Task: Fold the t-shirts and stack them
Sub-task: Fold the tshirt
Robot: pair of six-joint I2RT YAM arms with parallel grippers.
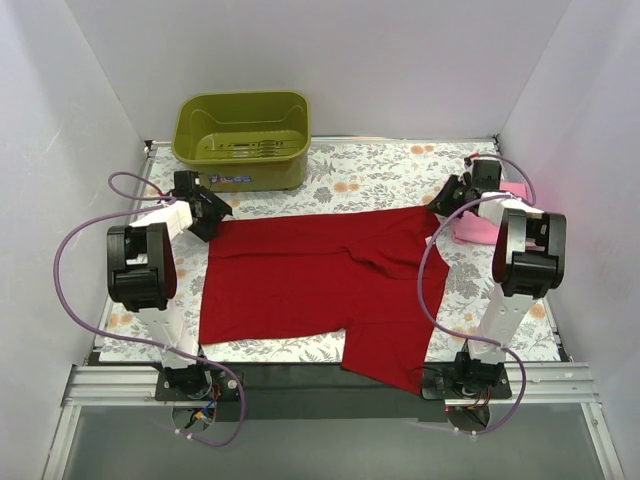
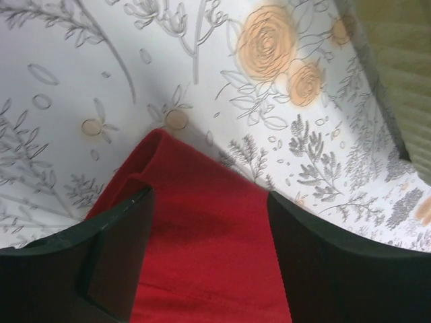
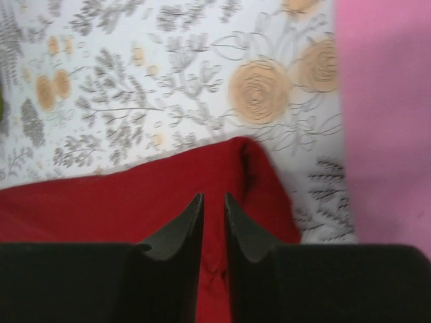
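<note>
**Far corners lined up for the fold**

White walls close in a table under a flowered cloth [image 1: 380,170], with a green tub [image 1: 243,135] at the back left. On that side the left gripper [image 2: 209,202] is spread wide. Its fingers stand astride the far-left corner of the red t-shirt [image 1: 300,275] and are not closed on it.

The shirt lies flat across the middle of the table, its long axis running left to right. One part droops over the near edge toward the right. Its far edge spans from one gripper to the other, so the whole garment lies on the near side of both (each arm has its own corner nearest).

The right gripper [image 3: 214,202] sits over the far-right corner with its fingers almost together, a thin slit of red between them. Whether cloth is pinched there I cannot tell. Just to its right lies the pink t-shirt [image 1: 478,228], apart from the red one.

My guess is that the fold would carry the far edge toward the near one.
</note>
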